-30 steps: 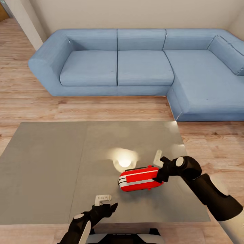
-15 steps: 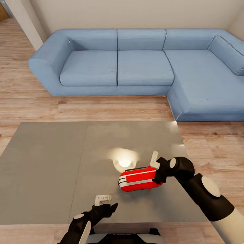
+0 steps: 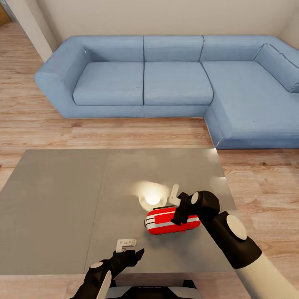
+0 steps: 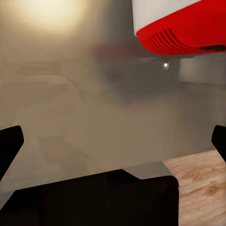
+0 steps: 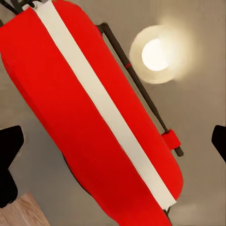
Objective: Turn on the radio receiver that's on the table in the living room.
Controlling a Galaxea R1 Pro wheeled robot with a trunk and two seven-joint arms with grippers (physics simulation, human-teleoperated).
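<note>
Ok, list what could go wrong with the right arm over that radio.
1. The right gripper hangs open over the radio receiver; pressing down off-centre could push it sliding across the glossy table.
2. A finger could catch the thin handle instead of a control.

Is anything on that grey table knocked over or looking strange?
The red radio seems to lie flat on the table rather than standing, its handle out to one side, under the right pincer. The bright spot beside it is just a lamp's reflection.
</note>
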